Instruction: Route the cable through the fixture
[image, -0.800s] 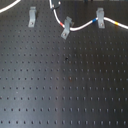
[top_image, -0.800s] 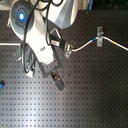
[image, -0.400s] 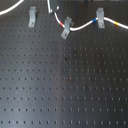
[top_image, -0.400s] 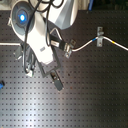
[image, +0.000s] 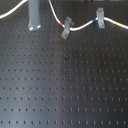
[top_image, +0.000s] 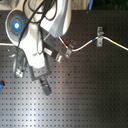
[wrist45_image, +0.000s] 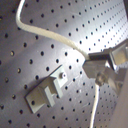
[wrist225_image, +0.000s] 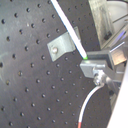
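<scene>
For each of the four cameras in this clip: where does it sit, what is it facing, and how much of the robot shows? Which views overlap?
First exterior view: looks down across the black pegboard at the cable and clips; only a grey part of the robot's tool visible, at the top left.
Second exterior view: looks from above; the arm fills the second exterior view's left.
First wrist view: rides on the gripper, close to the board; the gripper is shut on the cable.
Second wrist view: same mount, another angle.
Shared: both exterior views show the cable through the clips; both wrist views show the grasp.

arm bent low, tool (wrist225_image: 98, 71) clamped shut
</scene>
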